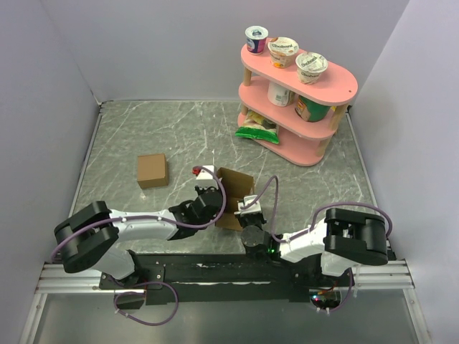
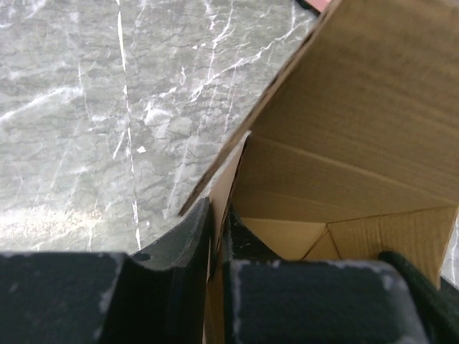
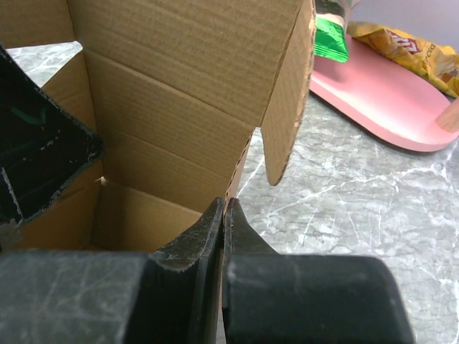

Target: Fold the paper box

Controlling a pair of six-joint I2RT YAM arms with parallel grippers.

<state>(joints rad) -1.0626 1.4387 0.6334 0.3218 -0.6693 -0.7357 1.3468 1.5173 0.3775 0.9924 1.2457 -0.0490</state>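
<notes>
- Shows box (image 1: 237, 183), flaps open.
- Shows left gripper (image 2: 217, 236) clamped onto its 9 o'clock wall.
- Shows right gripper (image 3: 222, 229) clamped onto its 4 o'clock wall.

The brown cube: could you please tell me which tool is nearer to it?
Left. The left tool pinches the box's left wall, on the side facing the cube; the right tool pinches the box's right wall, farther away.
</notes>
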